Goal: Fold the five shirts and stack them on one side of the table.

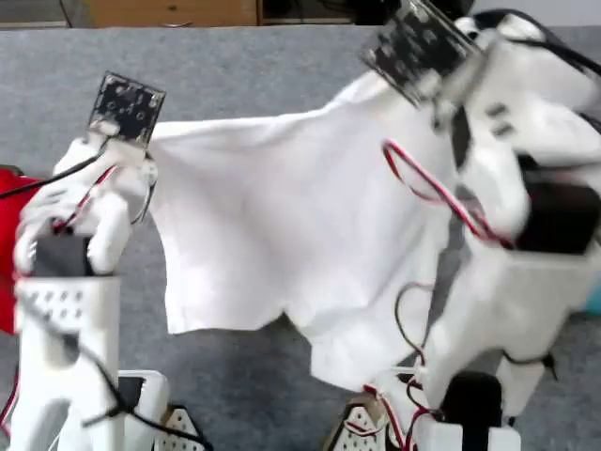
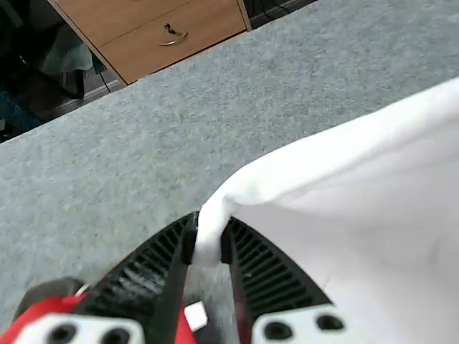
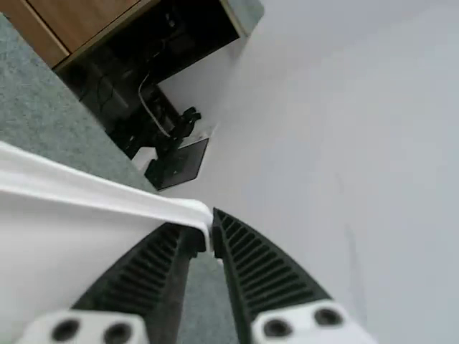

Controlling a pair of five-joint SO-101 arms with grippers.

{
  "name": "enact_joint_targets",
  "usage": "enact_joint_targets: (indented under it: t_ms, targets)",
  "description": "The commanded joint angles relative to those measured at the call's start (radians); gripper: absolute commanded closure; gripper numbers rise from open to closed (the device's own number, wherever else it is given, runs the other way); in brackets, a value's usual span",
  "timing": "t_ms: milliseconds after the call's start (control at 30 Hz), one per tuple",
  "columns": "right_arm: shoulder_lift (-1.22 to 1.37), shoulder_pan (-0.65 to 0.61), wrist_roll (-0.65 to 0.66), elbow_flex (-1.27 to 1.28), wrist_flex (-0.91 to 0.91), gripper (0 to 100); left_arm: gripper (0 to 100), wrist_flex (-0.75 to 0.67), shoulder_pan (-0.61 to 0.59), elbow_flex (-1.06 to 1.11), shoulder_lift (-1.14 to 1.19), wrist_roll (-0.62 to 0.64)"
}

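A white shirt [image 1: 282, 225] hangs spread between both arms above the grey table [image 1: 235, 66], its lower edge drooping toward the front. My left gripper [image 2: 208, 247] is shut on one top corner of the white shirt [image 2: 358, 215], at the left in the high view [image 1: 141, 150]. My right gripper [image 3: 209, 236] is shut on the other top corner of the white shirt [image 3: 72, 236], raised high at the upper right [image 1: 399, 80]. A red shirt [image 1: 9, 244] lies at the table's left edge, mostly hidden behind the left arm.
A wooden drawer unit [image 2: 165, 32] stands beyond the table's far edge. The right arm's white body [image 1: 526, 235] and its cables cover the right side of the table. Bare grey felt lies behind the hanging shirt and at the front left.
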Motion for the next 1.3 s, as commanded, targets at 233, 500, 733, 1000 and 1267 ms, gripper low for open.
enact_joint_targets:
  t_ms: [233, 500, 733, 1000, 1267]
  targets:
    - [0.090, -0.028, -0.011, 0.412, -0.724, 99.5, 98, -0.321, -0.044, -0.307, 0.529, -0.006]
    - [0.306, -0.030, -0.009, 0.352, -1.103, 99.5, 98, -0.321, -0.046, -0.809, 0.955, -0.006]
    - [0.541, -0.048, -0.009, 0.087, -1.157, 99.5, 98, -0.287, -0.052, -1.099, 1.152, -0.018]
    - [0.671, -0.064, -0.009, -0.107, -1.069, 99.5, 98, -0.092, -0.051, -1.247, 1.204, -0.055]
    - [0.578, -0.039, -0.009, -0.105, -0.568, 99.5, 98, 0.265, -0.066, -1.237, 1.210, -0.196]
